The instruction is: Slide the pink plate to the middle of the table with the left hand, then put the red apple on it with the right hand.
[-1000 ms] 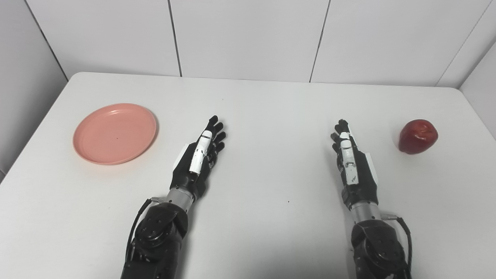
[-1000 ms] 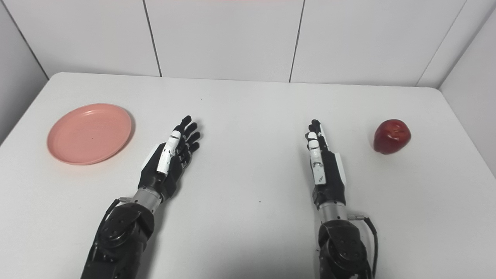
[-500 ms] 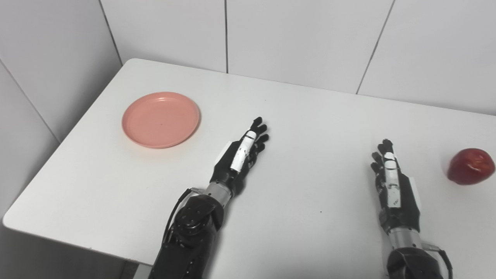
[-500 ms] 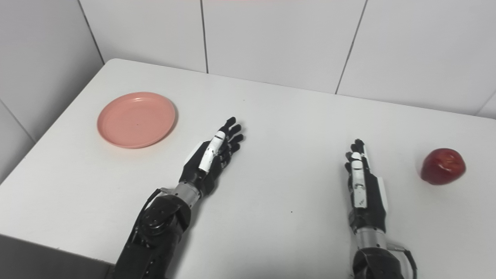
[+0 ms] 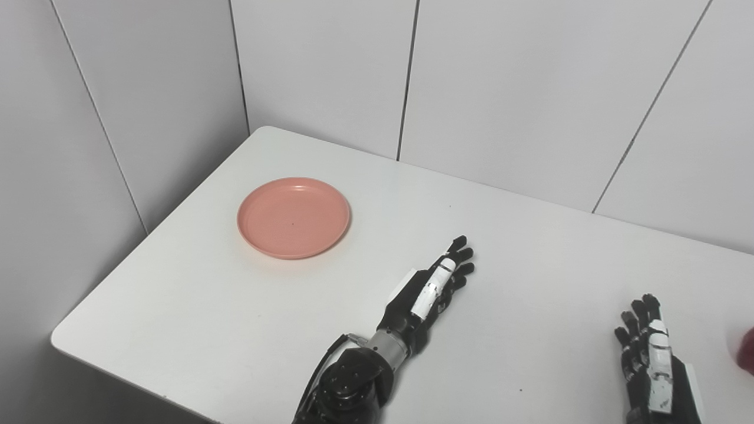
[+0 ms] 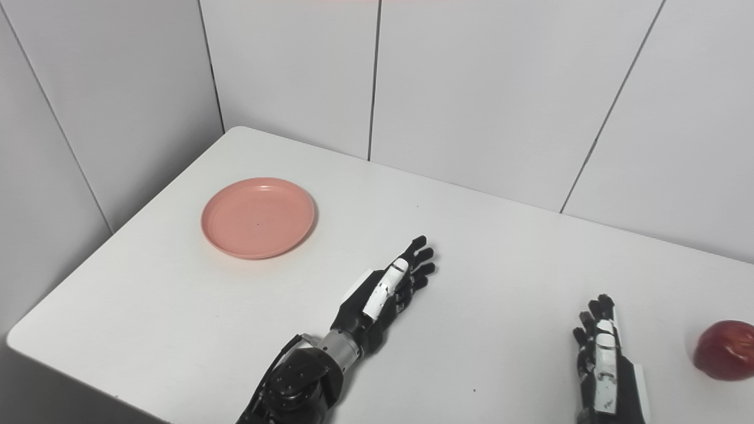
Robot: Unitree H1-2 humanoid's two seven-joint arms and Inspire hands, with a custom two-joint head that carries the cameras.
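1. The white counter [image 6: 506, 265] stands in a corner of grey panelled walls [image 6: 483, 88].
2. The pink plate [image 6: 258, 217] lies empty near the counter's left end, well apart from both hands.
3. The left hand [image 6: 384, 291] rests on the counter to the right of the plate, fingers stretched out and spread, holding nothing.
4. The right hand [image 6: 605, 359] lies at the lower right, fingers straight and apart, likewise holding nothing.
5. The red apple [image 6: 726, 350] sits just beyond the right hand, at the picture's right edge.
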